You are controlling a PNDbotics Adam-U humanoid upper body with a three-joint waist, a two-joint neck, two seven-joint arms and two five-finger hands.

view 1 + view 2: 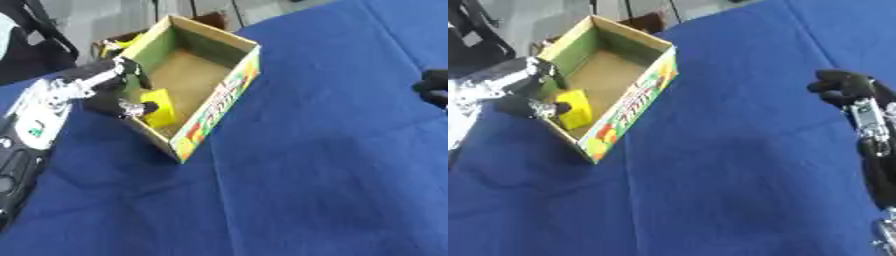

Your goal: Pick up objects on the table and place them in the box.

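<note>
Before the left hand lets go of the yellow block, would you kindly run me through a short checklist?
1. Yellow block inside the box walls: ok.
2. Left hand fingers closed on the block: ok.
3. Block resting on the box floor: cannot tell.
4. Box upright on the blue cloth: ok.
5. Right hand well away from the box: ok.
6. More objects left on the cloth: none visible.
</note>
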